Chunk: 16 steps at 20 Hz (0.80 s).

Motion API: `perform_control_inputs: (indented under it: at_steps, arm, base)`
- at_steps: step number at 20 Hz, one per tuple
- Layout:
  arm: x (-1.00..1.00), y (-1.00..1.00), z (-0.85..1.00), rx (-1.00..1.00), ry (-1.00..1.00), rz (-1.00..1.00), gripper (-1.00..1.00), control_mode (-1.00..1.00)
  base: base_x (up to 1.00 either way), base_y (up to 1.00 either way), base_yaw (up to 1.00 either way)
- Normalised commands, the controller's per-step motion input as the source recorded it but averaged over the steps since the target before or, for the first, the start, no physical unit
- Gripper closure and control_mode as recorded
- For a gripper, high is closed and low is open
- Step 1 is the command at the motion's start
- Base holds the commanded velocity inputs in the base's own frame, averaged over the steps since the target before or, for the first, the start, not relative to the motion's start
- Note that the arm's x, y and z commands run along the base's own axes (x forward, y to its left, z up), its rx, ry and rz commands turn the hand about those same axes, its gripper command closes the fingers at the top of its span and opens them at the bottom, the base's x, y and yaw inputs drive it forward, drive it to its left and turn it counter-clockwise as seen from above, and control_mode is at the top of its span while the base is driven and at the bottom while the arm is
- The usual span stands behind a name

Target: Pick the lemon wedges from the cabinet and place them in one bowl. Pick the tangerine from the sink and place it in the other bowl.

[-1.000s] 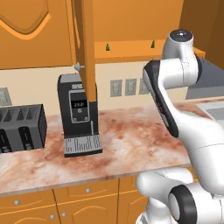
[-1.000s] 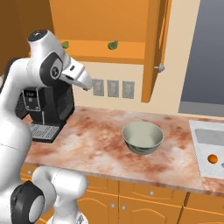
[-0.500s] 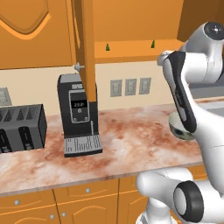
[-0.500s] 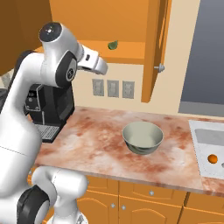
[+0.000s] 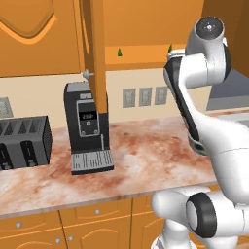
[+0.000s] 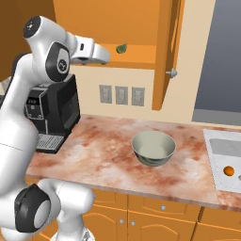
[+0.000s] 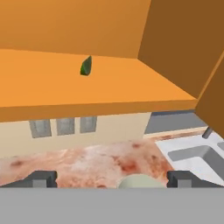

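Observation:
The orange-brown cabinet (image 6: 141,28) stands open, its narrow door (image 6: 168,52) swung out. One dark green lemon wedge (image 6: 121,48) lies on the shelf, just right of my gripper (image 6: 104,56), which is raised to shelf height. In the hand view the lemon wedge (image 7: 86,66) sits ahead on the shelf (image 7: 65,87), and my gripper (image 7: 112,178) is open with nothing between its fingers. Both lemon wedges (image 5: 119,52) (image 5: 170,48) show in the left base view. A pale grey-green bowl (image 6: 153,148) rests on the counter. The tangerine (image 6: 228,170) lies in the sink (image 6: 221,146).
A black coffee machine (image 5: 88,126) and a dark toaster (image 5: 22,141) stand on the marbled counter (image 5: 146,155) at the left. Wall outlets (image 6: 121,95) sit under the cabinet. The open door's knob (image 6: 172,73) juts out to the right of the shelf.
The arm has lifted and swung the hand up from outlet height to the cabinet shelf, toward the lemon wedge. The jaws stayed open.

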Motion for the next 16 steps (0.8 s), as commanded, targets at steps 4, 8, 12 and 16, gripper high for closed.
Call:
perform_control_inputs:
  at_steps: [4,8,12,16]
  arm:
    - [0.39,0.03,0.3,0.03,0.06,-0.02,-1.0,-1.0]
    - [0.45,0.0,0.19,0.02,0.03,-0.04,-1.0,-1.0]
    - [0.49,0.05,0.01,0.0,0.0,-0.04,-1.0,-1.0]
    - [0.6,0.02,-0.18,0.02,-0.01,0.0,-1.0,-1.0]
  base:
    - [0.0,0.0,0.0]
    - [0.0,0.0,0.0]
    - [0.0,0.0,0.0]
    - [0.0,0.0,0.0]
